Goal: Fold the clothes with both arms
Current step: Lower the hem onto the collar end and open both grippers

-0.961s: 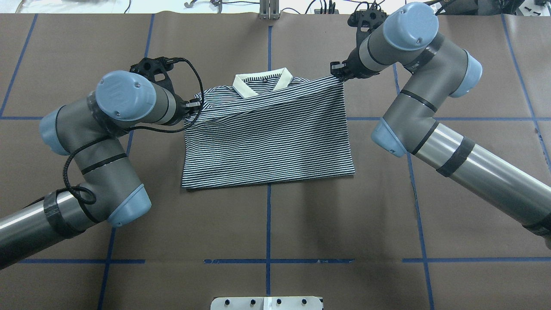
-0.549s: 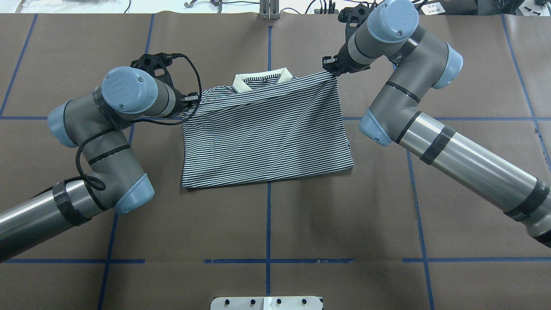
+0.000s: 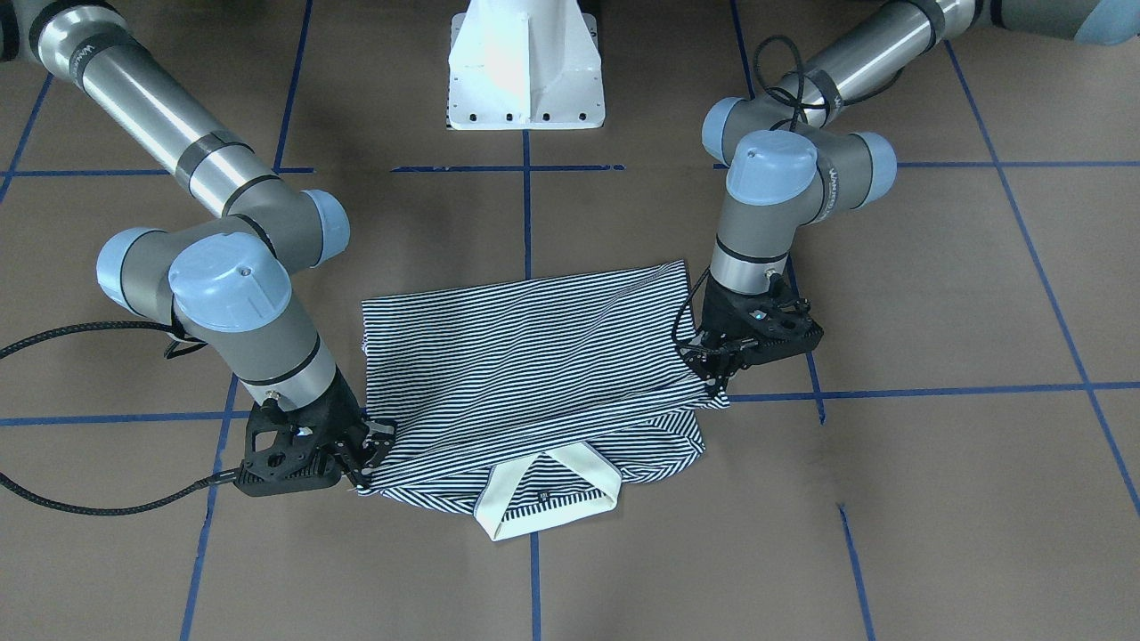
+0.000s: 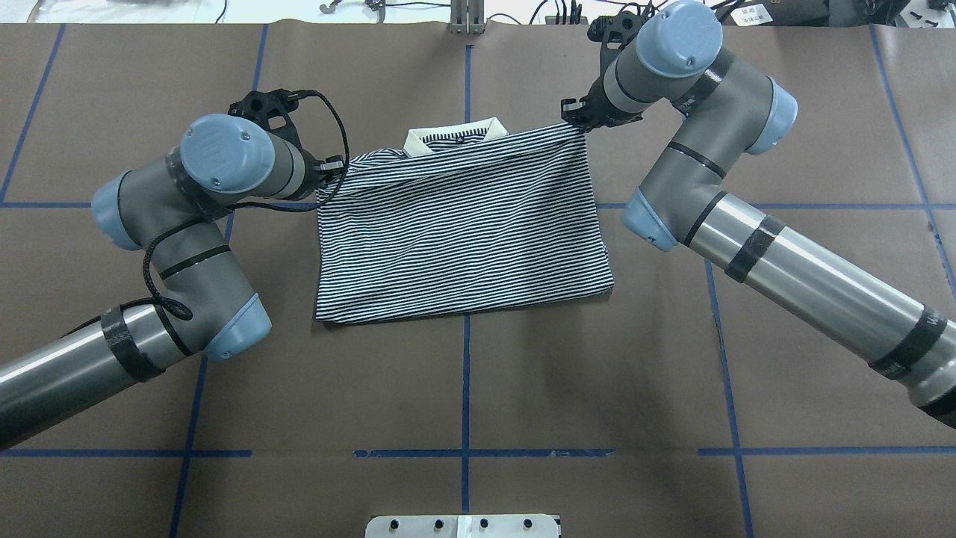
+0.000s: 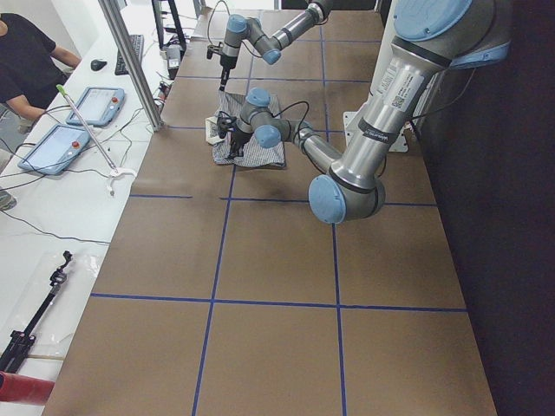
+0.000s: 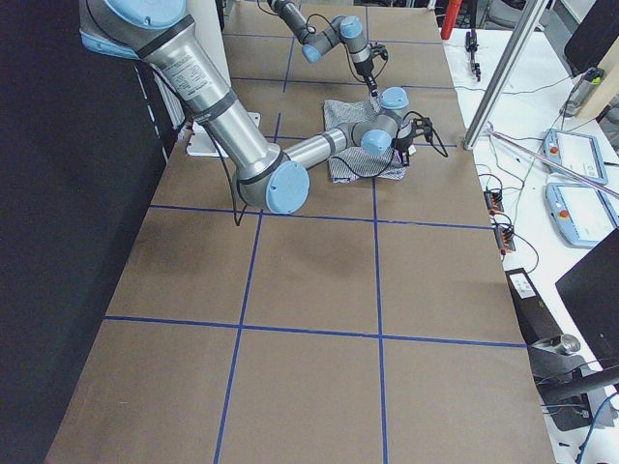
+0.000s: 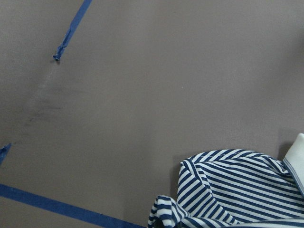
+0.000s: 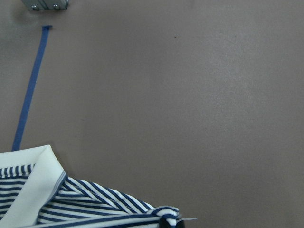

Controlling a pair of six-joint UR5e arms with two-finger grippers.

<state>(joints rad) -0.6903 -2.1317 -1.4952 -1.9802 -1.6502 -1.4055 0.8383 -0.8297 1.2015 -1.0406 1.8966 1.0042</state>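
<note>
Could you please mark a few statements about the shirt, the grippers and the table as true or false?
1. The left gripper and the right gripper are each shut on a corner of the polo shirt. True.
2. The folded layer hides the collar completely. False: part of the cream collar shows beyond the folded edge.
3. The right gripper holds its corner farther from the robot's base than the left gripper does. True.
4. The table is bare white. False: it is brown with blue tape lines.
</note>
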